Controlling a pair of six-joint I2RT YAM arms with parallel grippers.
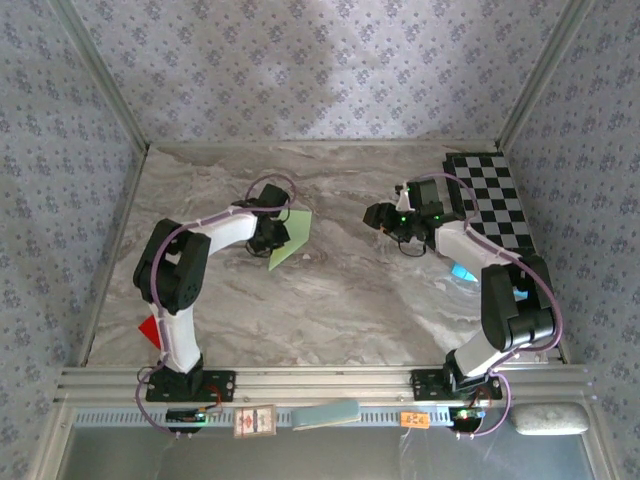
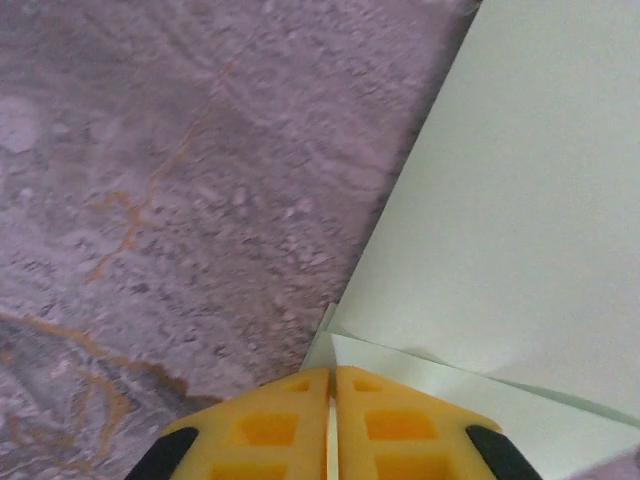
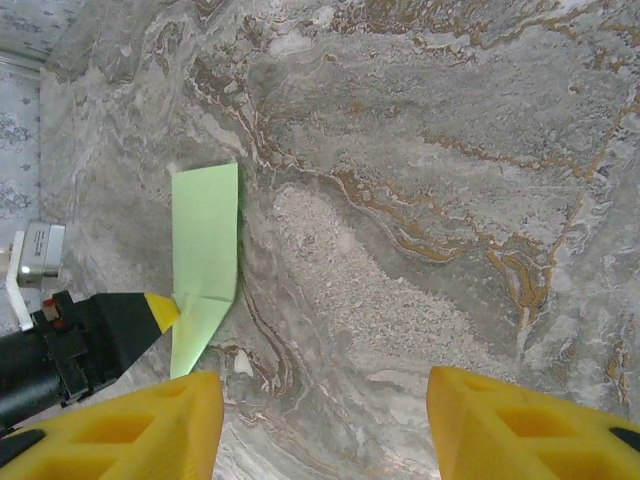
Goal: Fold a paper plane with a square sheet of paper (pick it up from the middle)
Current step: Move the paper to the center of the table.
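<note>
While left gripper (image 2: 330, 425) pinches plane (image 2: 520, 200) at fold, centre-left in top view, probably to lift it, right gripper (image 3: 325, 420) hovers open.

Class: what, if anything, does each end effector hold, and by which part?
The left end effector pinches the paper plane at its side edge, beside a folded flap. The right end effector stands open, holding nothing.
</note>
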